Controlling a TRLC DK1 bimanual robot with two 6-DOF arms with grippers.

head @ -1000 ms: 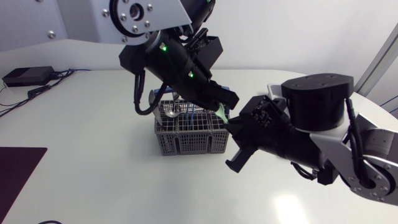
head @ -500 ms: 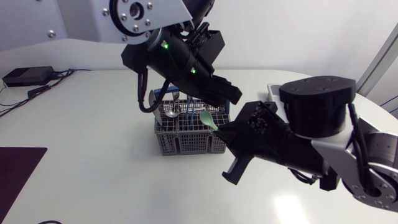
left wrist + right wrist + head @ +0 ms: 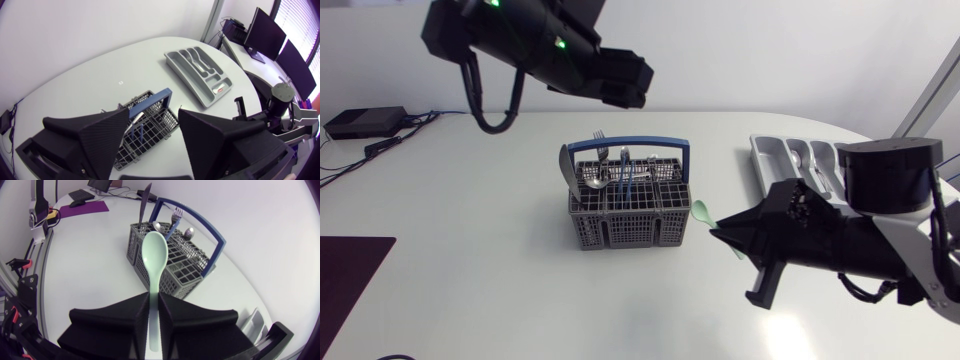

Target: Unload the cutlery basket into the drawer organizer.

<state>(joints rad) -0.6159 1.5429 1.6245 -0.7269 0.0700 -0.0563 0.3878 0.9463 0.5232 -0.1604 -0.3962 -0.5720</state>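
Observation:
The grey cutlery basket (image 3: 625,212) with a blue handle stands mid-table, holding a knife, a fork and spoons (image 3: 170,227). My right gripper (image 3: 725,235) hangs just right of the basket, shut on the handle of a pale green spoon (image 3: 702,211) whose bowl points towards the basket (image 3: 172,257). In the right wrist view the green spoon (image 3: 154,262) sticks out ahead of the shut right gripper (image 3: 154,299). My left gripper (image 3: 154,119) is high above the basket (image 3: 145,125), open and empty. The grey drawer organizer (image 3: 798,160) lies at the far right.
The organizer (image 3: 200,67) has several long compartments, with cutlery lying in some. A black box with cables (image 3: 365,122) sits at the far left edge, and a dark mat (image 3: 345,275) at the front left. My right arm (image 3: 880,230) lies over the organizer's near end.
My left gripper opened, let go of the green spoon and rose up and left, away from the basket. The right gripper drew back to the right with the spoon.

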